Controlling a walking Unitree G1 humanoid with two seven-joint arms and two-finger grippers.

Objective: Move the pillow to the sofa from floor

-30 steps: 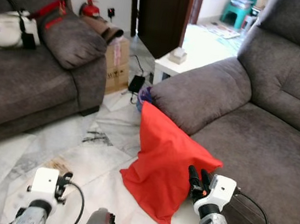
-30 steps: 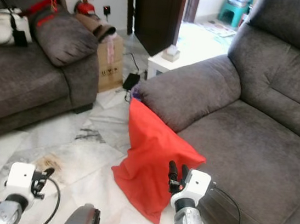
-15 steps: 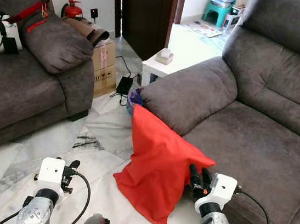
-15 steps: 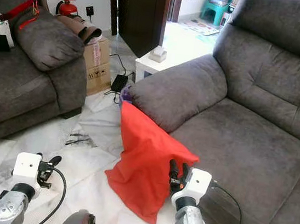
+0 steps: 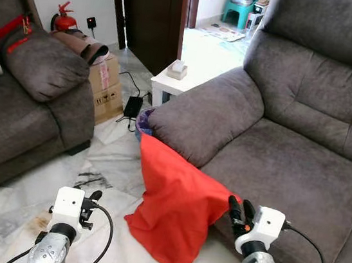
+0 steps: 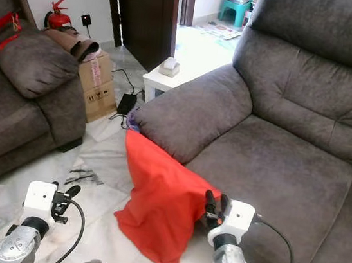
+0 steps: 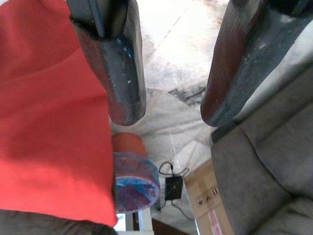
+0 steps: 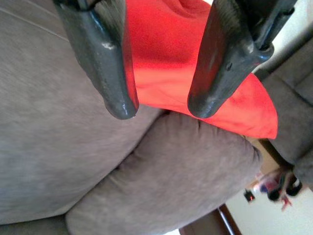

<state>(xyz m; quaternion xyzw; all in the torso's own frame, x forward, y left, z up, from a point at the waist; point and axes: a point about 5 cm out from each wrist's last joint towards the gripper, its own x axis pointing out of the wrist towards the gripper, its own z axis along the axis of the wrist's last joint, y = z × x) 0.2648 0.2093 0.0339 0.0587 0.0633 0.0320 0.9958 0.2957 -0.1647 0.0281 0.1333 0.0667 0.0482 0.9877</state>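
A red pillow stands on the marble floor, leaning against the front of the grey sofa below its armrest. My right gripper is open at the pillow's upper right corner, close to the sofa's seat edge. In the right wrist view the right gripper has its fingers apart with the red pillow just beyond them. My left gripper is open low over the floor, left of the pillow. Seen from the left wrist, the left gripper has the pillow beside one finger.
A second grey sofa fills the left side. Behind the pillow are a blue-purple container, a charger with cable, a cardboard box and a white side table. A fire extinguisher stands by the wall.
The camera has swung toward the right sofa, so the whole scene has shifted left. My right gripper stays open at the pillow's corner. The left gripper sits slightly higher in view.
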